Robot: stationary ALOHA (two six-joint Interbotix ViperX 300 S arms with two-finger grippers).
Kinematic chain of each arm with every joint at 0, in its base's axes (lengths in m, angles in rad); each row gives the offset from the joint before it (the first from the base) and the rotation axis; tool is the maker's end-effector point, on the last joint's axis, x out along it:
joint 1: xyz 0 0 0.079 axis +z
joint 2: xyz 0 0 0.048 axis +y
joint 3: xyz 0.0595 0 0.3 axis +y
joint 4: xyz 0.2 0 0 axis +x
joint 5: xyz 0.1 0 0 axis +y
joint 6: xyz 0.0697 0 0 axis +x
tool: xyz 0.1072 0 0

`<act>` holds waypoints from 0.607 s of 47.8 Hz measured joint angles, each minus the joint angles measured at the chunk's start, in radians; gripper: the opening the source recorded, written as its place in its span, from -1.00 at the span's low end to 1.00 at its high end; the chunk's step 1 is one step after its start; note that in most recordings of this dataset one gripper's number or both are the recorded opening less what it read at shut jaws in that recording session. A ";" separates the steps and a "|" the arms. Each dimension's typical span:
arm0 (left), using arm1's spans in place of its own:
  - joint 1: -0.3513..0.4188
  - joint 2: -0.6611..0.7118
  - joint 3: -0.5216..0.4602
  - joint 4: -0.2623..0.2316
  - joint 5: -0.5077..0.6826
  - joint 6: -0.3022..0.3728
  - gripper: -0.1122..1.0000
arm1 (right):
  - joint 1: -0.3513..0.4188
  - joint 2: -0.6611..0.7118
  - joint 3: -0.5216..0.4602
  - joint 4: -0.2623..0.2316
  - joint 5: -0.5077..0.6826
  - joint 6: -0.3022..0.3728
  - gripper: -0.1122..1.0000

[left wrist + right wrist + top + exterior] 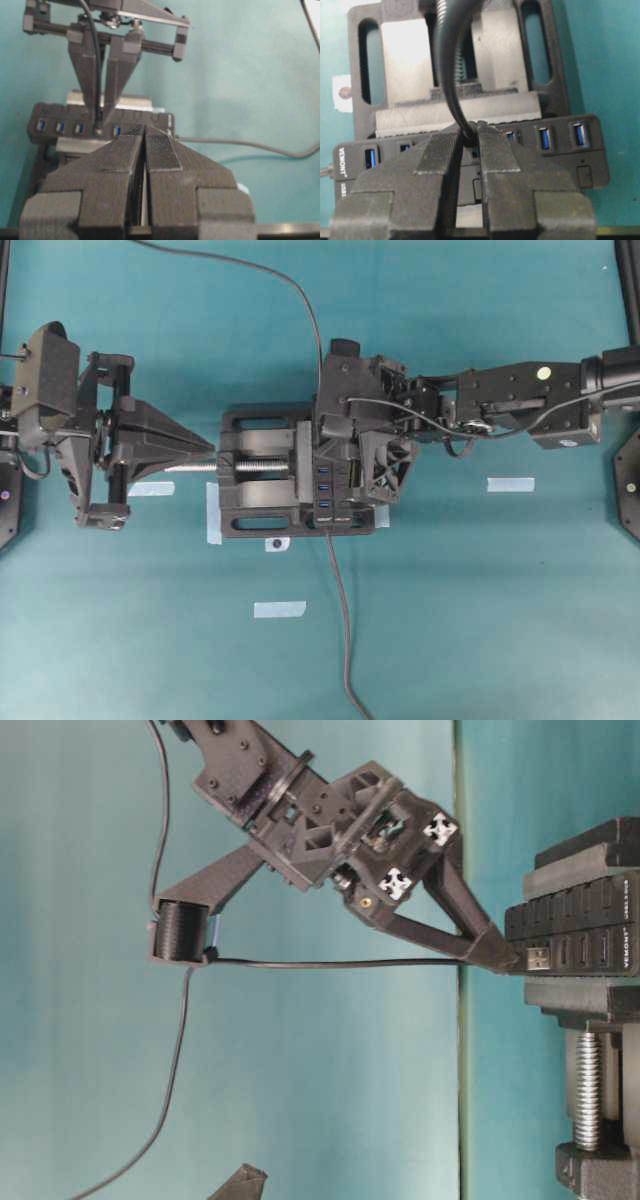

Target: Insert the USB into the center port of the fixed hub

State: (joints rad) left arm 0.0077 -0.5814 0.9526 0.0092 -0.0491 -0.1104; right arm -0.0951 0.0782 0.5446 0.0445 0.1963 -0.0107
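The fixed hub (326, 495), a narrow black bar with blue ports, lies clamped in a vise. My right gripper (470, 132) is shut on the USB (538, 958), pinching the black plug where its cable leaves it. The plug's silver tip meets the hub's port row. A sliver of blue between the fingers is the center port (476, 152), directly under the plug. Whether the tip has entered the slot I cannot tell. My left gripper (212, 448) hovers shut and empty over the vise screw, left of the hub (50, 112).
The black vise (250, 515) with its silver screw (265, 468) holds the hub mid-table. The hub's own grey lead (343, 620) runs to the near edge. The USB cable (290, 285) trails to the far edge. Tape strips (510, 484) (279, 609) mark the teal mat.
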 measured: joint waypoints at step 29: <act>-0.002 0.002 0.000 0.000 -0.005 0.000 -0.80 | -0.025 -0.002 0.008 -0.012 0.029 0.000 -0.66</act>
State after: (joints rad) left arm 0.0061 -0.5798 0.9526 0.0092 -0.0537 -0.1104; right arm -0.1197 0.0767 0.5522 0.0322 0.2255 -0.0107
